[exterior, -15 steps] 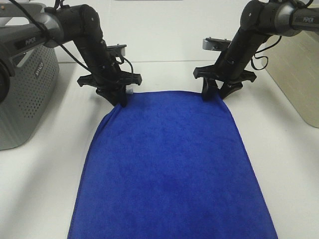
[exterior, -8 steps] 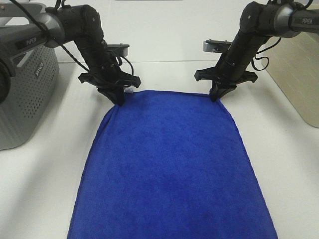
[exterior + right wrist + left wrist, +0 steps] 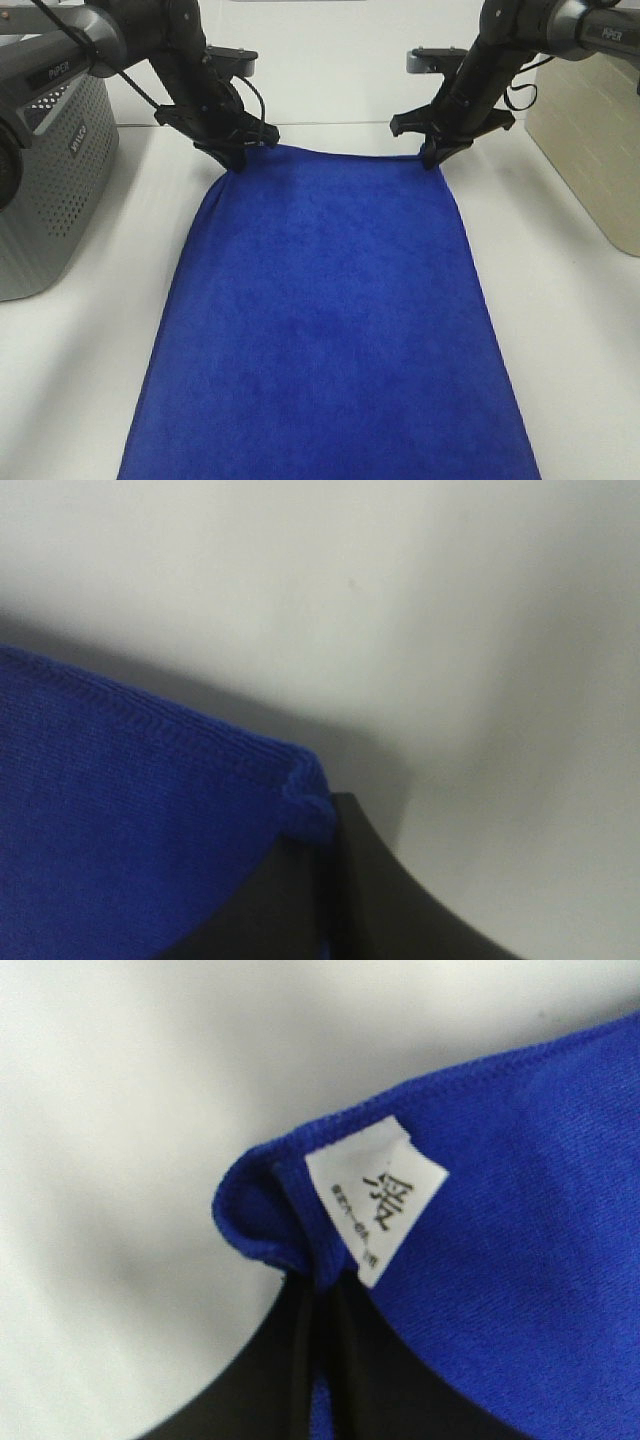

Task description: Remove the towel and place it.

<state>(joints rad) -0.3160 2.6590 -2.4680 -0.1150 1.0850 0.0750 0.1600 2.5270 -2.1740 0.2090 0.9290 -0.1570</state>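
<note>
Both arms are gripping the towel [image 3: 325,320] by its 2 far corners, so this reads as the carry/drag phase of the removal, with placing not yet done. The towel is lying spread flat on the white table [image 3: 560,300], long axis running from the grippers toward the camera, near edge running out of the bottom of the exterior view; the far edge is being held slightly off the table and is sagging a little between the 2 grips. The left gripper [image 3: 238,158] is clamping the far-left corner: the wrist view is showing the jaws fully pinched together with blue hem bunched between them and the white tag [image 3: 376,1200] sitting right above the pinch. The right gripper [image 3: 436,158] is doing the same on the far-right corner [image 3: 300,790], jaws closed tight on the folded hem, nothing else in contact. The grey perforated basket [image 3: 50,180] is standing on the left of the table, just beside the towel's left edge but not touching it as far as I can tell; a beige panel [image 3: 590,140] is standing at the right. Judgement: the next move is needing both arms travelling together at matched speed and spacing, keeping the far edge taut so neither corner is slipping out, then lowering and releasing at the target spot. Where that spot is, I cannot tell.
</note>
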